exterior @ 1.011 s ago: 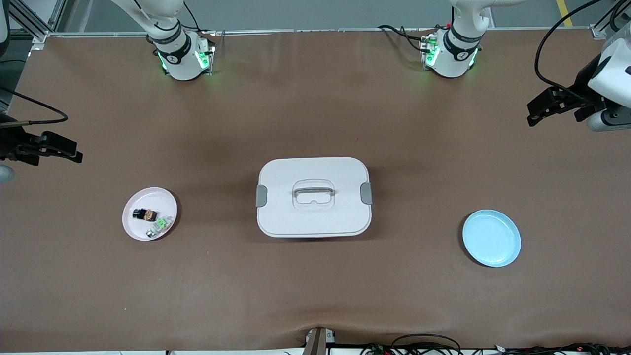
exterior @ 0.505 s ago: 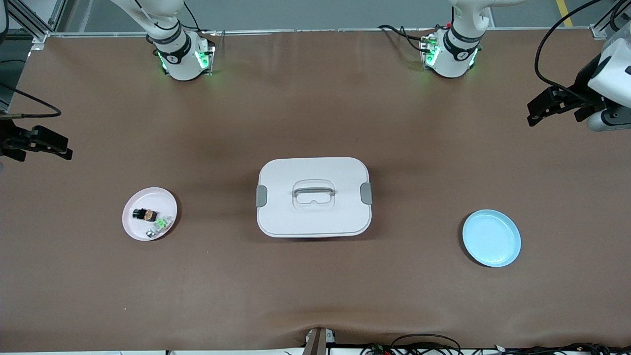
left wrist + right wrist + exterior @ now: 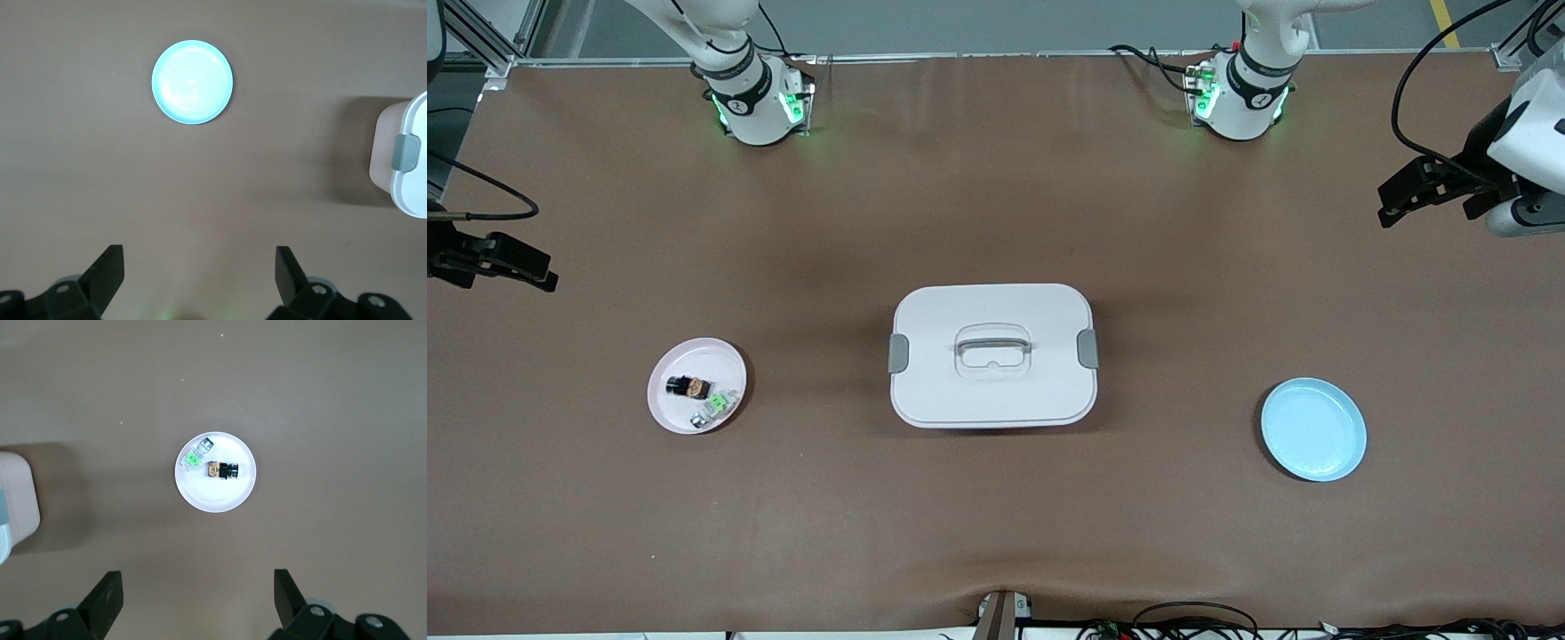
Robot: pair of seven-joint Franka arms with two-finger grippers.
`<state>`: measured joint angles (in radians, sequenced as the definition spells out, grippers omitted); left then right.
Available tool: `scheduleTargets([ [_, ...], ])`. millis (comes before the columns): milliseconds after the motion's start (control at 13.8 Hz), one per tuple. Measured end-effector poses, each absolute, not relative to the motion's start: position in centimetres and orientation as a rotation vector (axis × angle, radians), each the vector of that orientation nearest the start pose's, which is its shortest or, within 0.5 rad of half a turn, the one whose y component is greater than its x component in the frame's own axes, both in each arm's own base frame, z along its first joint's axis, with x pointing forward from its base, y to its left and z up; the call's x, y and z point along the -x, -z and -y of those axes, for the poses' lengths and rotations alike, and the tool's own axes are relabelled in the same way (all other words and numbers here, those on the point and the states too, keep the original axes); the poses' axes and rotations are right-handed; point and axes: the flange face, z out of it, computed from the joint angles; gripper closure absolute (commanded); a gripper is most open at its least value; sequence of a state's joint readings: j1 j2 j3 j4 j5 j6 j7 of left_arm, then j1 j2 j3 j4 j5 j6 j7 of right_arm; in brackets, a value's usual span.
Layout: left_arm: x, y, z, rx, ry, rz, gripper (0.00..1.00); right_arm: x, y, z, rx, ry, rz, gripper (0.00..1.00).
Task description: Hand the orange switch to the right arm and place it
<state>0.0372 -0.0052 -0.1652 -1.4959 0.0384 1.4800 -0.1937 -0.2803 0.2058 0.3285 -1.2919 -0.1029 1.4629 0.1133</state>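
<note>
**Both Grippers Open, Switch on Pink Plate**

Nearest the front camera, toward my left arm's end of the table [image 3: 996, 533], lies the blue plate [image 3: 1313, 429], bare.

Slightly farther from the camera, toward my right arm's end, lies the pink plate [image 3: 696, 385]. The switch [image 3: 687, 386] rests on it, lying flat. The green-and-white part [image 3: 714, 408] lies just beside the switch on the same plate, nearer the camera.

Between the two plates stands the white box [image 3: 992, 355], lid on, grey latches at both ends, handle folded flat on top.

My right gripper [image 3: 197, 603] hangs high over the table edge at my right arm's end, fingers spread wide, holding nothing. Its wrist view looks straight down on the pink plate and both parts.

My left gripper [image 3: 200, 280] hangs high over the table at my left arm's end, fingers spread wide, holding nothing. Its wrist view shows the blue plate and one latched end of the box.
</note>
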Motion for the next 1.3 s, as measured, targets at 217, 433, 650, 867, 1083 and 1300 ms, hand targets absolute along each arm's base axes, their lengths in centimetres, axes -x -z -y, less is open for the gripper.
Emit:
scheduleTargets([
  [217,-54.0,-65.5,6.5,3.099,-0.006,0.108,0.00,-60.2,-63.6,0.0,3.209,-0.019,-0.168,0.00],
  [433,-54.0,-65.5,6.5,3.099,-0.006,0.109,0.00,-60.2,-63.6,-0.3,3.194,-0.020,-0.181,0.00],
  [650,-54.0,-65.5,6.4,3.100,-0.004,0.110,0.00,-60.0,-63.7,1.7,3.138,-0.025,-0.253,0.00],
  [867,-54.0,-65.8,6.4,3.101,0.006,0.111,0.00,-59.9,-63.8,1.3,3.141,-0.026,-0.259,0.00],
  [1083,-54.0,-66.3,6.3,3.102,0.022,0.114,0.00,-59.9,-63.5,1.8,3.118,-0.039,-0.274,0.00],
  [1300,-54.0,-66.4,6.2,3.102,0.025,0.117,0.00,-59.8,-63.5,2.2,3.095,-0.040,-0.267,0.00],
])
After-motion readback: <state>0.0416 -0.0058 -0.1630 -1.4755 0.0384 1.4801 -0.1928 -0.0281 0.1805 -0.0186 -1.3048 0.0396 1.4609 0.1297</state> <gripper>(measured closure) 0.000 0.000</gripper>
